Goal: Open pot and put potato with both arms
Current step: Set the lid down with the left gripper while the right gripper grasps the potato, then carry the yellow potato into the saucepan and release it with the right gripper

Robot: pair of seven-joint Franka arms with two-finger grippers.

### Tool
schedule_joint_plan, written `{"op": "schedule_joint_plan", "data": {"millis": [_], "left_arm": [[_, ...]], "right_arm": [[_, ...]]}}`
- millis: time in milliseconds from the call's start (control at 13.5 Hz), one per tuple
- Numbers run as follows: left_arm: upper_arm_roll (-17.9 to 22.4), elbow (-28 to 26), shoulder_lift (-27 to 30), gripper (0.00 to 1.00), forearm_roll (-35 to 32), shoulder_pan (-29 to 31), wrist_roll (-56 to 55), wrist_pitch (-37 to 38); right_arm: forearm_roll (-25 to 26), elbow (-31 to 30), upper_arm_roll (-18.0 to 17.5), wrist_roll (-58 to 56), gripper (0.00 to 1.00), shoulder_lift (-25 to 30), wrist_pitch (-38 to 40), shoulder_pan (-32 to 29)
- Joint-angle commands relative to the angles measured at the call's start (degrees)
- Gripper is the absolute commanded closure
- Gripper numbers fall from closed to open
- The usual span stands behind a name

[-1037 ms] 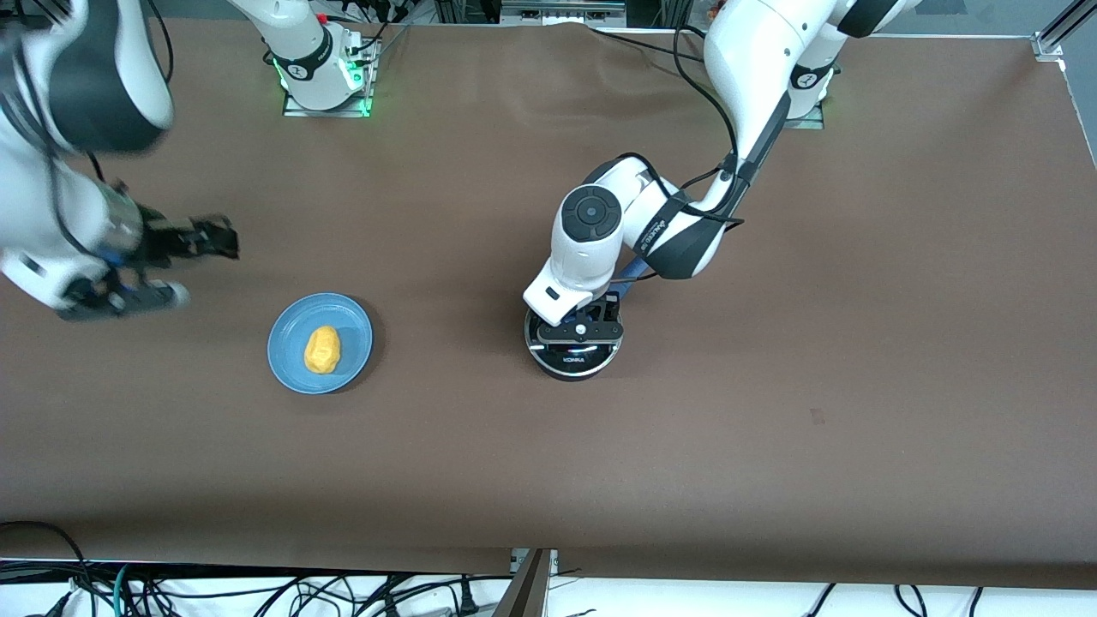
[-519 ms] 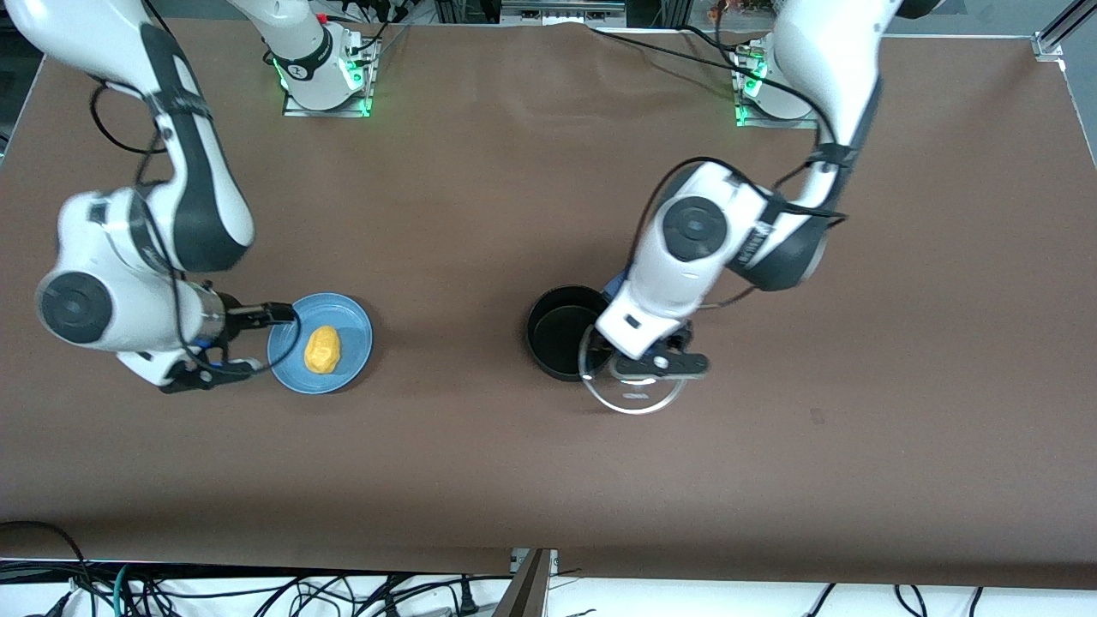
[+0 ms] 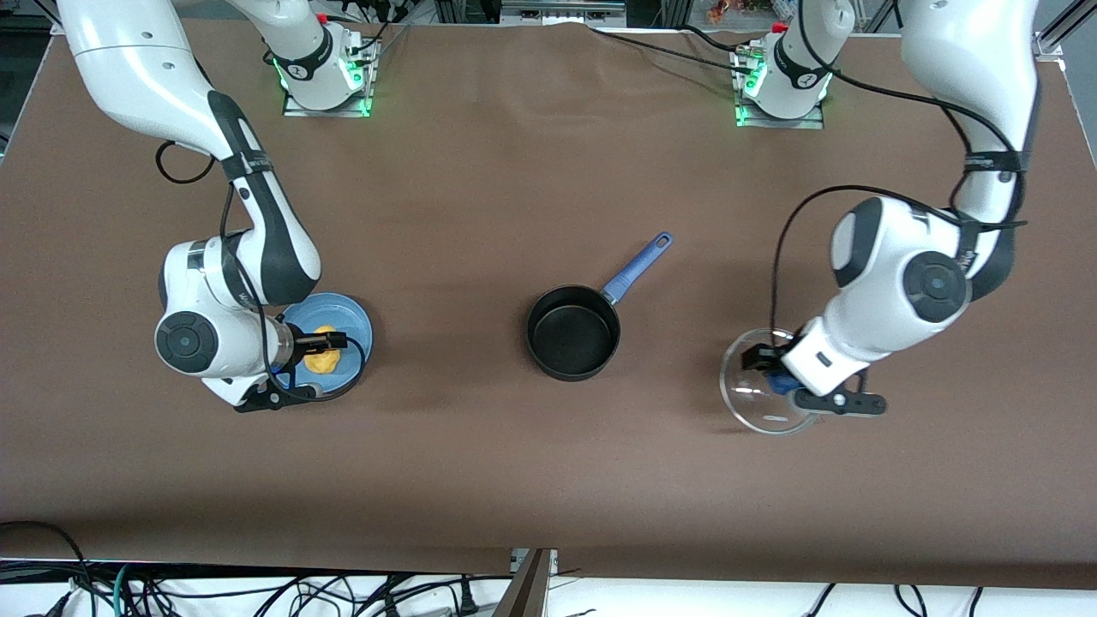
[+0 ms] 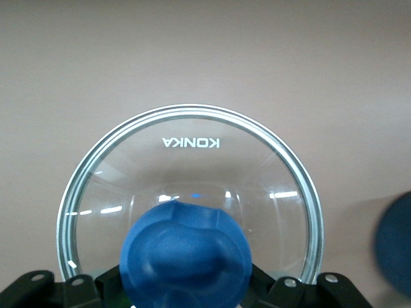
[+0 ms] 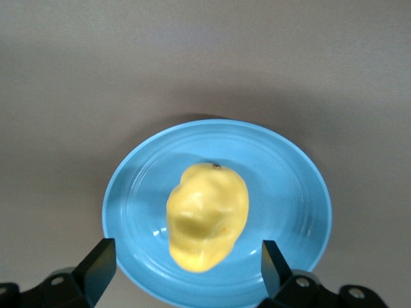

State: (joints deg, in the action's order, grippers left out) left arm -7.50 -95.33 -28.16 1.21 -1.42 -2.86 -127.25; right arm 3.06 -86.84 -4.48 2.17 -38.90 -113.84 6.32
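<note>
Pot (image 3: 572,343) open at desk (image 3: 514,471) centre, handle toward 1 o'clock. Potato (image 5: 207,215) on blue plate (image 5: 292,192) at pot's 9 o'clock, right end effector (image 5: 186,269) spread wide over it. Left end effector (image 3: 784,377) grips glass lid (image 4: 186,192) knob at pot's 3 o'clock.

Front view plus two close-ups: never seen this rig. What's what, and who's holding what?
Two white robot arms share a brown table; the front view looks down from above. The close-ups come from wrist cameras. The left tool grips the blue knob of a round glass lid toward its end of the table. The right tool, open, is over the lumpy yellow potato lying on a flat light-blue plate. Between them stands the uncovered black saucepan with its blue handle.
</note>
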Motion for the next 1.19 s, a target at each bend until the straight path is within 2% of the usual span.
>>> {"op": "schedule_joint_plan", "data": {"millis": [0,74,296,370,519,593,667,741,815,889,963,1111], "left_arm": [[-0.59,-11.79,4.61,0.52,1.34,5.27,10.22,-8.44],[-0.41,-13.37,4.52,0.52,1.25,6.94,12.6,-9.85],[0.03,-17.24,4.26,0.52,1.25,10.9,17.36,-12.41],[0.12,-18.82,4.08,0.52,0.73,11.79,17.8,-14.5],[1.17,-23.04,2.68,0.51,0.46,13.19,20.95,-22.65],[2.22,-23.75,1.81,0.51,0.37,13.55,22.71,-24.7],[2.66,-23.76,1.19,0.51,0.46,13.99,24.38,-25.07],[2.67,-23.76,0.57,0.5,0.46,14.95,25.09,-25.16],[2.67,-23.76,0.04,0.42,0.63,15.48,25.19,-25.16],[2.67,-23.5,-0.31,0.19,1.07,15.49,25.19,-25.16],[2.67,-23.24,-0.05,0.0,1.07,15.57,25.01,-24.81],[2.67,-22.88,1.87,0.0,1.07,15.49,23.88,-22.71]], "right_arm": [[0.11,-2.8,-0.17,0.73,0.01,-0.64,-4.27,-0.78],[0.02,-2.81,-0.17,0.82,0.03,-1.09,-4.81,-0.96],[-0.68,-2.81,-0.17,0.91,0.18,-2.23,-6.04,-1.14],[-0.86,-2.81,-0.17,0.82,0.31,-2.49,-6.04,-1.05],[-0.86,-2.46,-0.17,1.26,0.78,-2.24,-5.34,-0.88],[-0.86,-2.11,-0.35,3.18,0.95,-1.89,-5.08,-0.35],[-0.86,-1.41,-0.61,5.46,1.0,-1.01,-3.16,0.35],[-0.95,0.95,-0.53,8.26,1.0,-0.74,0.34,2.01],[-1.12,3.84,-0.7,11.25,1.0,-0.74,3.94,3.59],[-2.87,6.22,-1.4,15.02,1.0,-0.74,7.37,5.26],[-6.54,7.46,-2.62,20.19,1.0,-0.74,8.62,6.41],[-11.57,9.57,-5.26,30.91,1.0,-0.83,8.29,9.13]]}}
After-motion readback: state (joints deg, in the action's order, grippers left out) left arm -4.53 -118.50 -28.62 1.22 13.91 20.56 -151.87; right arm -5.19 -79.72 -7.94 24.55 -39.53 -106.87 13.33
